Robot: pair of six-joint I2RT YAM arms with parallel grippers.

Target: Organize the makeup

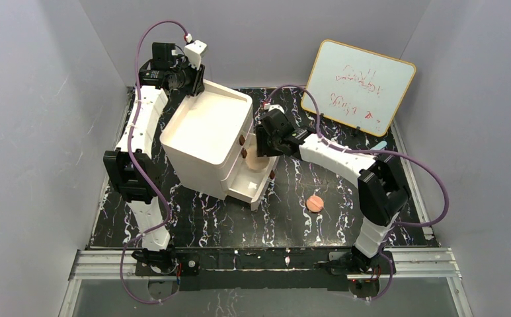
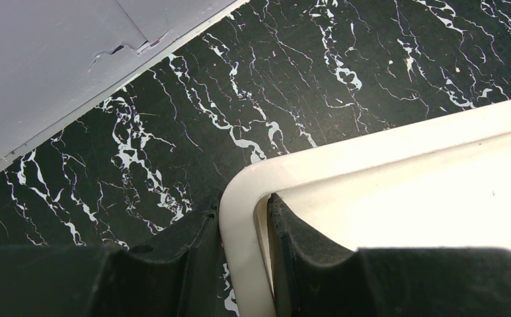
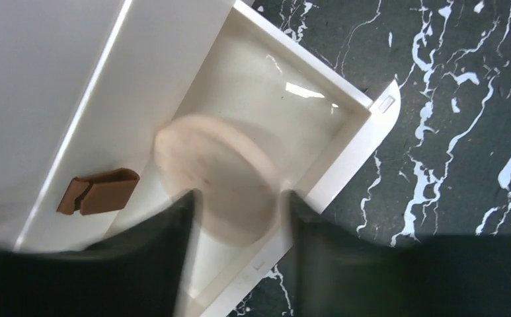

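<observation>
A white drawer organizer (image 1: 206,135) stands mid-table with its bottom drawer (image 1: 249,188) pulled out. My right gripper (image 1: 260,155) hovers over that drawer, its jaws apart (image 3: 239,198). The larger copper-pink disc (image 3: 219,172) shows blurred below and between the fingers, over the drawer floor and reaching behind the left finger; it also shows in the top view (image 1: 252,164). The smaller copper-pink disc (image 1: 314,203) lies on the black marbled mat to the right of the drawer. My left gripper (image 1: 196,84) is shut on the organizer's back-left rim (image 2: 242,205). The compact and sticks are out of view.
A whiteboard (image 1: 358,86) leans at the back right, with a small light-blue cylinder (image 1: 380,144) by its foot. Brown knobs (image 3: 100,191) stick out from the drawer fronts. The drawer's front panel (image 3: 345,158) juts toward the mat. Grey walls enclose the table.
</observation>
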